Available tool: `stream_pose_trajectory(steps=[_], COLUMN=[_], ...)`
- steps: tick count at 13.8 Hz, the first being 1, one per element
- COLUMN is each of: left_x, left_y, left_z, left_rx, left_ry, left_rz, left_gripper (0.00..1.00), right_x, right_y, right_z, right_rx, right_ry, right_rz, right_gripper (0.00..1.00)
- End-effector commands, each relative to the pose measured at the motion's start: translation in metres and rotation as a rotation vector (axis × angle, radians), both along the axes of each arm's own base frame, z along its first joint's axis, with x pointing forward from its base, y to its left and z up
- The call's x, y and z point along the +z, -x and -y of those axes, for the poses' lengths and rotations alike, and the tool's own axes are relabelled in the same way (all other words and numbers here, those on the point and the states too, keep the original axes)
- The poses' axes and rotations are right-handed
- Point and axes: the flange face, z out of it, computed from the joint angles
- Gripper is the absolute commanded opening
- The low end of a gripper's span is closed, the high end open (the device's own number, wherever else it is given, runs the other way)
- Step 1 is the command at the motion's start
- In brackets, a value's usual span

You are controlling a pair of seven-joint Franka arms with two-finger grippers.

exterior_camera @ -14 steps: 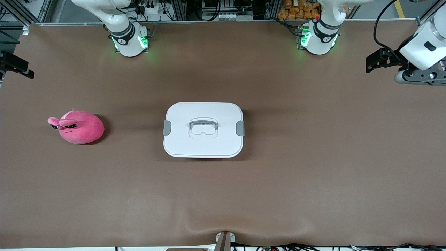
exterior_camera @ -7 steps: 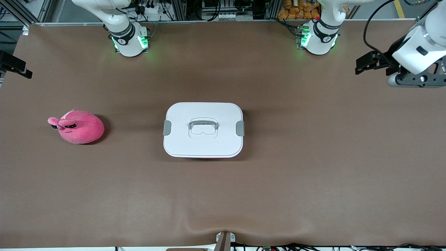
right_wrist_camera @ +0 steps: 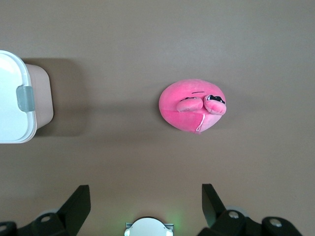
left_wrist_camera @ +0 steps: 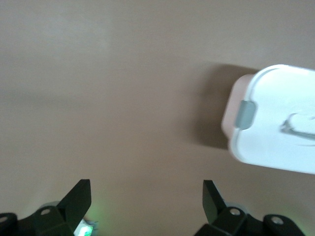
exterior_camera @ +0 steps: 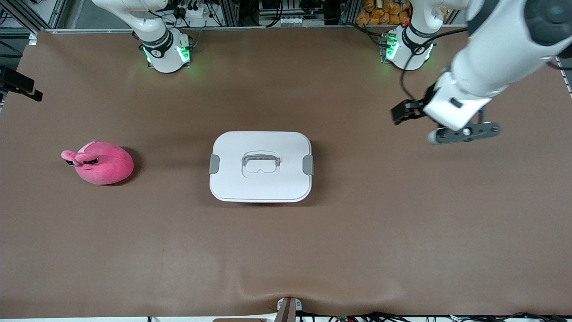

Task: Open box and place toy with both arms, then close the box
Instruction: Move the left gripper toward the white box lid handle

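I take the box as my landmark: it sits mid-table, its white lid seated flat, the recessed handle in the middle and a grey clip on the end toward the left arm's base, with its twin on the end toward the right arm's base. Both clips look latched, so I judge nothing of the task is done yet and opening is the step in hand. The toy lies on the table well apart from the box, toward the right arm's end, about level with it from the front camera. My left pincer hangs over bare table on the box's left-arm end, well apart from it, fingers spread wide with nothing between them; in the left wrist view the nearer clip sits off to one side, so I am not lined up. To do this well I would centre that clip between the fingers, come down squarely on the box's short end and release the latch without shoving the tub sideways, since it looks light enough to slide. The right pincer is also wide apart and empty, waiting over the table near the toy, between it and the right arm's base.
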Motion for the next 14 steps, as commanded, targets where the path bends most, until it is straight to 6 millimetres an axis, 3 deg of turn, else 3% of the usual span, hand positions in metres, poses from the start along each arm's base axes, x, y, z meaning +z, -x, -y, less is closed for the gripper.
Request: stream_pose_trajectory(steps=[1,6,10,12,13,14], left_x=[0.001,-0.027,-0.044,-0.068,-0.070,-0.085], left_y=[-0.002,-0.007,-0.023,-0.012,-0.009,0.000], left_z=[0.028,0.062,0.096,0.138,0.154,0.167], left_rx=[0.123,0.582,0.840,0.871,0.901,0.950], left_ry=[0.077,0.173,0.269,0.264,0.294,0.291], left_rz=[-0.003,-0.201,-0.221,-0.241,-0.223,-0.216], left_gripper=[1.00,1.00,1.00,1.00,1.00,1.00], right_x=[0.001,0.000,0.001,0.000,0.000,-0.001], right_y=[0.003,0.002,0.002,0.002,0.002,0.002], right_z=[0.002,0.002,0.001,0.001,0.001,0.002], right_rx=[-0.006,-0.006,-0.006,-0.005,-0.006,-0.008], right_ry=[-0.018,-0.018,-0.019,-0.019,-0.019,-0.019], right_rz=[0.001,-0.002,0.000,-0.002,-0.002,-0.003], right_gripper=[1.00,1.00,1.00,1.00,1.00,1.00])
